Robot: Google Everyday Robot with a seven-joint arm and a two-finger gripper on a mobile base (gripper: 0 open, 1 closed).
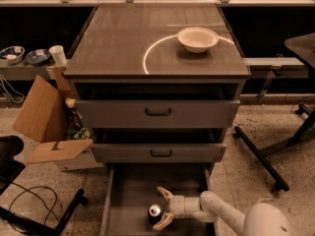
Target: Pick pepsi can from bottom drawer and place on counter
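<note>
End effector [158, 208] around pepsi can [155, 212]

Single camera view, mounted high in front of the cabinet and angled down at its drawer fronts from medium range. The counter [113, 43] fills the upper half, with all four corners in frame. Below its front edge, the bottom drawer [130, 195] is cropped. The gripper [161, 208] enters from lower right, fingers spread, in the open bottom drawer.
</note>
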